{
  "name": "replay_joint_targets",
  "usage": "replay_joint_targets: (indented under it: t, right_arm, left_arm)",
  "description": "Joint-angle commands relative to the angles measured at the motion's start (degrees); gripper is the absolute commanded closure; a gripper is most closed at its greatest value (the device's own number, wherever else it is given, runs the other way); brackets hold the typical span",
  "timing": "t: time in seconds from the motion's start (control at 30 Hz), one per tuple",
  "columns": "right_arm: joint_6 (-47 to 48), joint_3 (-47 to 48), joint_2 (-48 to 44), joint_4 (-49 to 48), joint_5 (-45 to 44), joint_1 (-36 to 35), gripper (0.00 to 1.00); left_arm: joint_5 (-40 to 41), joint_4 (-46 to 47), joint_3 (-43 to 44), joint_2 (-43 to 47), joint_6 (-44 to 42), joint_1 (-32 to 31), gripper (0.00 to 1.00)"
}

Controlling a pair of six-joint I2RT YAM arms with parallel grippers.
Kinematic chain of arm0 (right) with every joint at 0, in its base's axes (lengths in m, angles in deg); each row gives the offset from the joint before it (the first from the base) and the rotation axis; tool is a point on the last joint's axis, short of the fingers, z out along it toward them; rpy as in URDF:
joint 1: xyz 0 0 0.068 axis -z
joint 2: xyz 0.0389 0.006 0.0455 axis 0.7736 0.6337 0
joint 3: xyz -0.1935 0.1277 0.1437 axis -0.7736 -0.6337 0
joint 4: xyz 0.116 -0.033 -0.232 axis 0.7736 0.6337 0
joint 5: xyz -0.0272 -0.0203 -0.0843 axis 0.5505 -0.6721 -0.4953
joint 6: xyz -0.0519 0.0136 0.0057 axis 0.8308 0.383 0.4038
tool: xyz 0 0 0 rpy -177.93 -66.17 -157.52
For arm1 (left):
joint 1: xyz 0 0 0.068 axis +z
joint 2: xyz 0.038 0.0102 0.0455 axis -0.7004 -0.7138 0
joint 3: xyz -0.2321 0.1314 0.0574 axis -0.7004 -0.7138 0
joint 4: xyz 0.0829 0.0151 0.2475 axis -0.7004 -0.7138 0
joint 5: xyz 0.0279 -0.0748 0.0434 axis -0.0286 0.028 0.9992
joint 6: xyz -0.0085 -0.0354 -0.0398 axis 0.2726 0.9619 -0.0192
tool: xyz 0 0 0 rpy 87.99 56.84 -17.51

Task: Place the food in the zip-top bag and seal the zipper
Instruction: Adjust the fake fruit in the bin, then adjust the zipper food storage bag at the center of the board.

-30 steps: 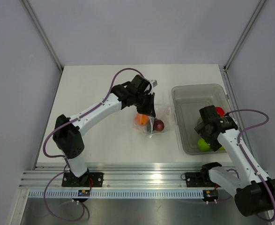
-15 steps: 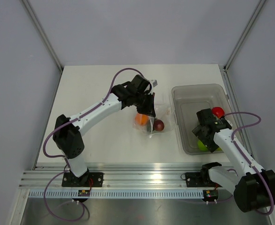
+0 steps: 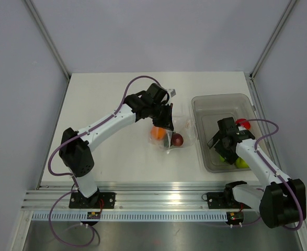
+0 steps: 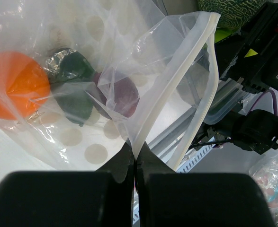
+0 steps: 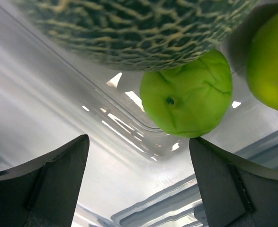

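On table (image 3: 106, 99), found left gripper (image 4: 135, 161) clamped on bag (image 4: 77, 127) rim; right gripper (image 5: 139, 146) apart before green fruit (image 5: 186, 99), centre-right; advised centring first.

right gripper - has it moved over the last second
Yes. In the top view the right gripper has shifted left over the grey tub, from its right half toward its middle, jaws open.
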Motion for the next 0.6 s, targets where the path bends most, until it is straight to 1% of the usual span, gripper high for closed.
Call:
replay_joint_targets:
  t: [0.0, 0.07, 0.13, 0.2, 0.23, 0.3, 0.37, 0.57]
  right_arm:
    - [3.4, 3.8, -0.5, -2.4, 1.3, 0.2, 0.07]
    - [3.4, 4.9, -0.2, -0.5, -0.4, 0.3, 0.07]
    - [2.4, 5.7, -0.1, 3.0, -4.8, 0.2, 0.06]
    - [-0.2, 7.1, 1.1, 6.1, -9.3, 0.3, 0.05]
    - [-1.0, 7.6, 1.6, 8.8, -10.5, 0.2, 0.05]
    - [-3.5, 8.2, 2.8, 10.4, -12.9, 0.2, 0.05]
    - [-5.3, 8.2, 3.6, 11.5, -13.9, 0.3, 0.05]
    - [-5.4, 6.8, 6.2, 9.1, -13.2, 0.3, 0.05]
  left_arm:
    - [-1.4, 1.4, 2.8, 0.0, -1.0, 0.1, 1.0]
    - [-1.4, 1.4, 3.1, -0.4, -0.9, 0.1, 1.0]
    - [-1.6, 1.4, 3.5, -0.7, -0.9, 0.1, 1.0]
    - [-1.6, 1.4, 3.6, -1.0, -0.9, 0.1, 1.0]
    - [-1.7, 1.3, 3.8, -1.3, -0.9, 0.1, 1.0]
    - [-1.9, 1.3, 4.1, -1.6, -1.0, 0.1, 1.0]
    - [-2.2, 1.3, 4.5, -2.1, -1.0, 0.1, 1.0]
    - [-2.1, 1.2, 4.3, -2.1, -1.1, 0.1, 1.0]
